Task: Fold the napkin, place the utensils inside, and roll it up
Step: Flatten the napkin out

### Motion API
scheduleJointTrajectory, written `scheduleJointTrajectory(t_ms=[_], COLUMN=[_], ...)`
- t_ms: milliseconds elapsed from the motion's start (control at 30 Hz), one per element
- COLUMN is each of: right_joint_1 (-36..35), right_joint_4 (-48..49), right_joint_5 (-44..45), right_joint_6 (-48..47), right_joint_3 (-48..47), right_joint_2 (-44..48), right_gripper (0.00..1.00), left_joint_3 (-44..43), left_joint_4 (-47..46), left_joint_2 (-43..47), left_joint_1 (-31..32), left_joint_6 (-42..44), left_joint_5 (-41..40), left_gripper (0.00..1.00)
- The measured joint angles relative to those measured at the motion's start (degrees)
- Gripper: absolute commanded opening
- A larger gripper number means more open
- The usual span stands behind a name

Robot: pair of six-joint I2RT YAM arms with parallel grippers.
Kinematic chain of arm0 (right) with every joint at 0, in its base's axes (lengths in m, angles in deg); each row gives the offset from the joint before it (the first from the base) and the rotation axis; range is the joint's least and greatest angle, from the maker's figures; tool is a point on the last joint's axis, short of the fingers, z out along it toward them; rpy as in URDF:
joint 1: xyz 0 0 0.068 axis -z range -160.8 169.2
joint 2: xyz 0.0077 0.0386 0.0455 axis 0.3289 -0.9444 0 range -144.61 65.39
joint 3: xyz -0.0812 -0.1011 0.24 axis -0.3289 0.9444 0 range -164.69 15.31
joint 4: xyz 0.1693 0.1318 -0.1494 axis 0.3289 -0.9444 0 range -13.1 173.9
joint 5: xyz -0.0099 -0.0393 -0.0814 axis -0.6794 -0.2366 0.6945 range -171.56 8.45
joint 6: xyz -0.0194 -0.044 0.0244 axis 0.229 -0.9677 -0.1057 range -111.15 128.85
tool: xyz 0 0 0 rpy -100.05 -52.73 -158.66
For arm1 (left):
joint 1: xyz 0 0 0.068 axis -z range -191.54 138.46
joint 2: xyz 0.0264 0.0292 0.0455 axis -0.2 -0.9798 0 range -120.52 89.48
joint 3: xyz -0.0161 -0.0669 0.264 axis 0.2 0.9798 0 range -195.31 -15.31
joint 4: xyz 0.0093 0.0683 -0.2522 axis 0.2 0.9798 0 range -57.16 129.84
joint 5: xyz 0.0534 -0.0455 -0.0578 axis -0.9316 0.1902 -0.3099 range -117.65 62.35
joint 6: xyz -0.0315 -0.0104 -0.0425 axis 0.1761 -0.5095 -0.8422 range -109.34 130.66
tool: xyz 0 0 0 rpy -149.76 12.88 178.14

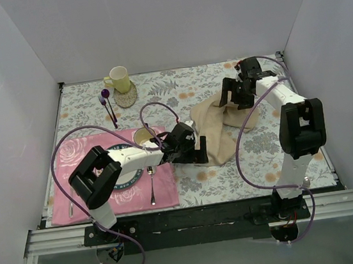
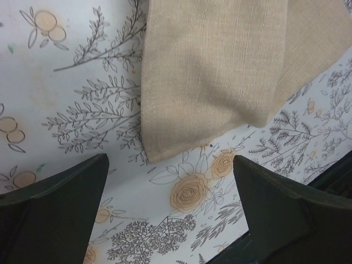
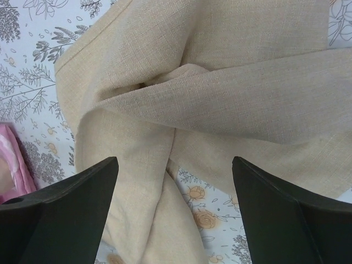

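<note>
left arm: jaws wide apart; right arm: jaws wide apart

No legible txt, labels, brands or nos. in any view. Dark blue marks on rim of plate, lower left, top view: too small to read.

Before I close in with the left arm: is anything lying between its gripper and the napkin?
No. In the left wrist view only bare tablecloth separates the open left gripper from the napkin.
</note>
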Motion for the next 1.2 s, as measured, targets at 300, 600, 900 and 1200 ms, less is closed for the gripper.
scheduleJointTrajectory(t_ms=[300,600,900,1200], right_joint_1=[-0.39,0.31,2.38,4.83], right_joint_4=[-0.39,2.43,6.16,12.11], right_joint_5=[4.13,4.46,1.64,-1.81], right_joint_6=[9.11,15.23,17.99,24.44], right_joint_3=[-1.46,-1.22,-1.11,5.97], right_joint_2=[-3.06,-3.93,-4.15,-4.24], right_gripper=[0.93,0.71,0.75,0.39], left_joint_3=[-4.39,-6.78,-12.0,-16.76], left_joint_4=[-3.02,-4.55,1.18,5.51], left_joint_2=[-4.9,-8.31,-8.94,-8.76], left_joint_1=[-2.25,-2.25,-2.25,-2.25], left_joint_6=[-0.07,0.42,3.41,6.03], left_joint_5=[1.11,1.77,1.09,0.74], left_gripper=[0.78,0.33,0.0,0.0])
